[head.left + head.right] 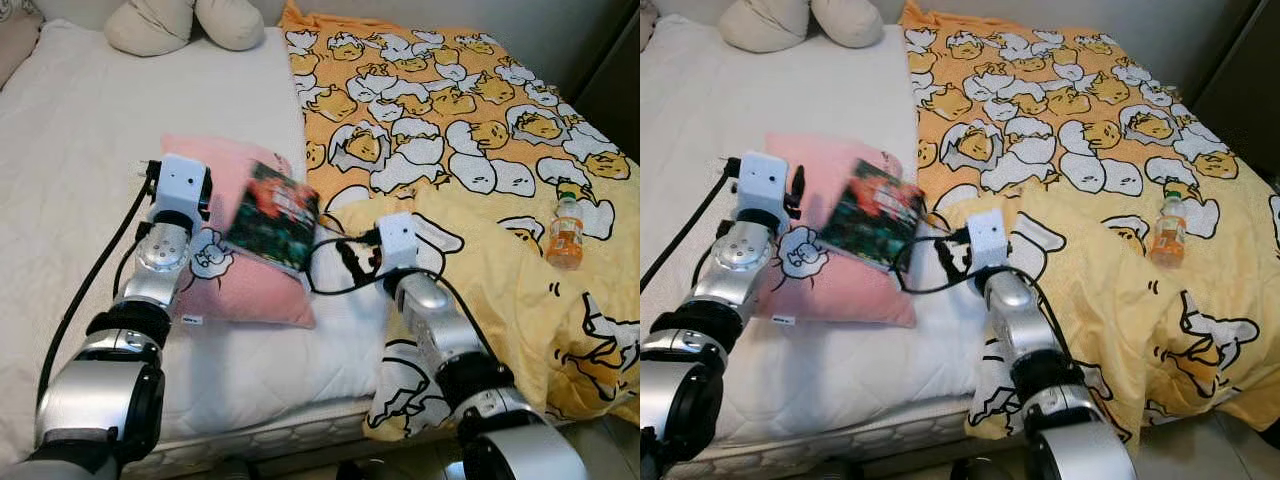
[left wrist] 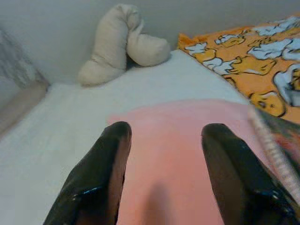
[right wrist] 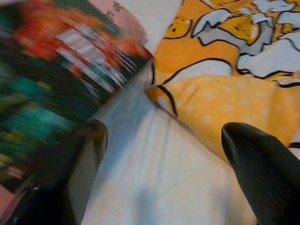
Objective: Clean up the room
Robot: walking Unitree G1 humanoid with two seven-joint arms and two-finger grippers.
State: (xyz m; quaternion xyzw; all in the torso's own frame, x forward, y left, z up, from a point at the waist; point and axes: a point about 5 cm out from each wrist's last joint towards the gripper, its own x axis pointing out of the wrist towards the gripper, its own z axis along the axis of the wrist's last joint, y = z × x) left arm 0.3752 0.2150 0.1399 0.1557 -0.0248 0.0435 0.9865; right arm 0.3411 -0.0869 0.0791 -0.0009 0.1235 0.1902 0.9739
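The book's cover print is too blurred to read.

White mattress left open toward its far-left corner – bounded by cream pillows at the head edge, pink pillow and book near the front edge, yellow blanket covering the right half.

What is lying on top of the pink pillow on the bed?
A dark book or magazine with a red and green cover lies tilted across the right part of the pink pillow, blurred. It hides the pillow beneath it. The left gripper hovers open over the pillow.
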